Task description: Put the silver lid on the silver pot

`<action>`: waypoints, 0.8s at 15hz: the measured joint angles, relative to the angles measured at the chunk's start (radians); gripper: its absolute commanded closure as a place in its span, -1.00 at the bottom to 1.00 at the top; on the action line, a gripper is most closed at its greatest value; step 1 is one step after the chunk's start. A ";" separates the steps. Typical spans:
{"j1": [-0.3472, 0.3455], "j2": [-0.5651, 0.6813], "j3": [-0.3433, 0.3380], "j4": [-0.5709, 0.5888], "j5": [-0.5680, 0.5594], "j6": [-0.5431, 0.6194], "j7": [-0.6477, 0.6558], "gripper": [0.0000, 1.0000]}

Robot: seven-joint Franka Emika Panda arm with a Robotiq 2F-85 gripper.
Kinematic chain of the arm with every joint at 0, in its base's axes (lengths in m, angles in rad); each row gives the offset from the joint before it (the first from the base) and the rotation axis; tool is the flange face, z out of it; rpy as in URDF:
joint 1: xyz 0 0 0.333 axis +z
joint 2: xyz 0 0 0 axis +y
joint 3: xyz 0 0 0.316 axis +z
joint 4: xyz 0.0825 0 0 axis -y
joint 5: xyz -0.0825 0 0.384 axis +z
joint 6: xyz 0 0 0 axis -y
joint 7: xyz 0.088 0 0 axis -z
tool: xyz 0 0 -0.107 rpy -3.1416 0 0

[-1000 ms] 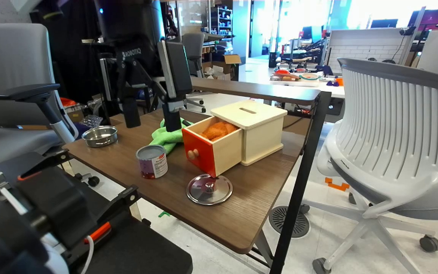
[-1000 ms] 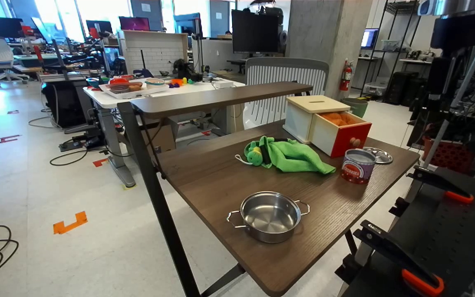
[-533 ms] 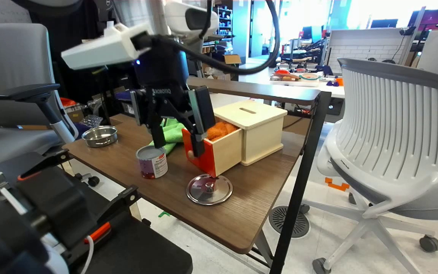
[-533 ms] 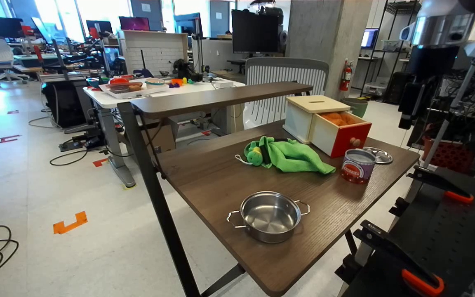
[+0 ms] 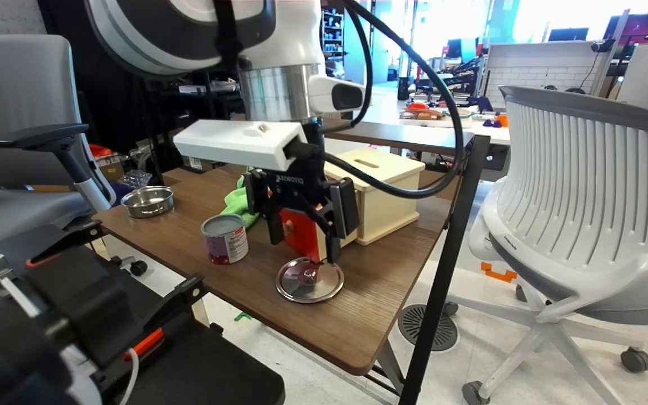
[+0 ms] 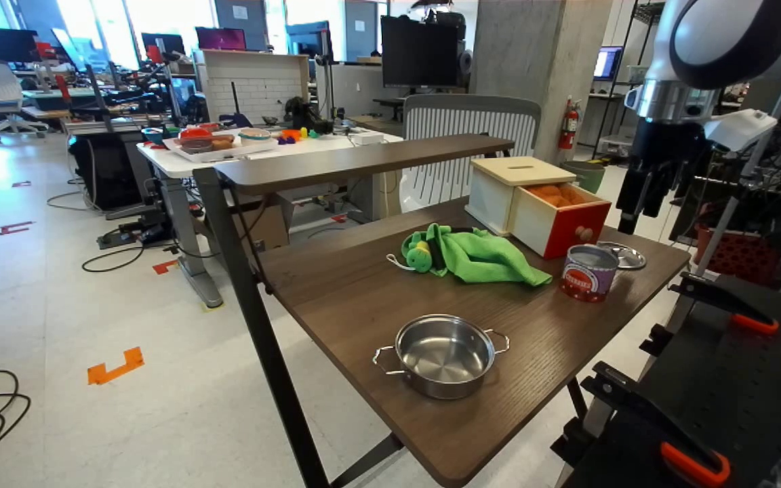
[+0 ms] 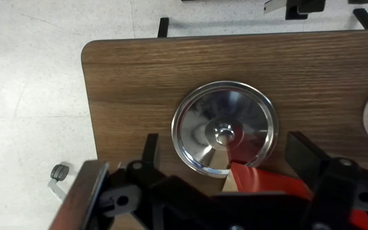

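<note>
Parted fingers (image 5: 333, 250) hang near the silver lid (image 5: 310, 281) — a can (image 5: 225, 242) between it and the silver pot (image 5: 148, 206).

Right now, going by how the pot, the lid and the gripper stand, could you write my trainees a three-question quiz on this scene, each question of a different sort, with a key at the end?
1. Multiple choice: in the wrist view, which thing shows between the parted fingers of the gripper?
A: the can
B: the silver lid
C: the green cloth

2. True or false: the silver pot stands uncovered on the table.

3. Fill in the colour: the pulled-out drawer of the wooden box has a ____ front.

Key: 1 B; 2 true; 3 red.
</note>
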 measured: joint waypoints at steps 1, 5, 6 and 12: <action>-0.006 0.025 0.002 0.022 0.000 0.000 -0.006 -1.00; -0.024 0.109 0.014 0.084 0.000 -0.001 -0.036 -1.00; -0.028 0.123 0.020 0.092 0.000 -0.001 -0.048 -1.00; -0.040 0.146 0.052 0.093 -0.001 0.000 -0.106 -0.31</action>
